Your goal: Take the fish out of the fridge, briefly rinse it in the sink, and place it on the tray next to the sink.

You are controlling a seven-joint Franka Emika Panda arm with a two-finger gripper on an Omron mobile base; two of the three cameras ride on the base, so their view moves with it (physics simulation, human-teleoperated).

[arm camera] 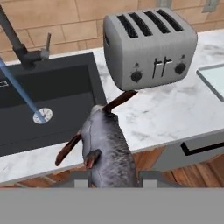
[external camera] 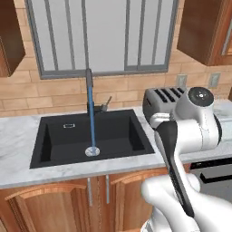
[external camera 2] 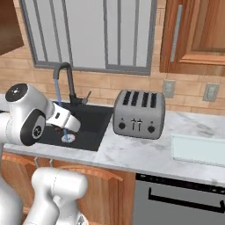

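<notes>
My gripper point(arm camera: 114, 177) is shut on the fish point(arm camera: 107, 148), a grey body with reddish-brown fins and a thin tail aimed at the toaster. In the hand view the fish hangs over the counter's front edge, just right of the sink point(arm camera: 70, 87). The black sink point(external camera: 122, 131) has a dark faucet point(external camera: 89, 88) running a blue stream of water point(external camera: 92, 122) onto the round drain point(external camera: 93, 151). The pale mint tray point(external camera 2: 197, 149) lies flat on the marble, right of the toaster; its corner also shows as the tray point(arm camera: 214, 76). The fridge is out of view.
A silver four-slot toaster point(external camera 2: 139, 113) stands on the marble counter point(external camera 2: 132, 151) between sink and tray. A dark-handled appliance front point(external camera 2: 176, 197) sits under the counter on the right. Wooden cabinets point(external camera 2: 193, 35) hang above, and a window is behind the faucet.
</notes>
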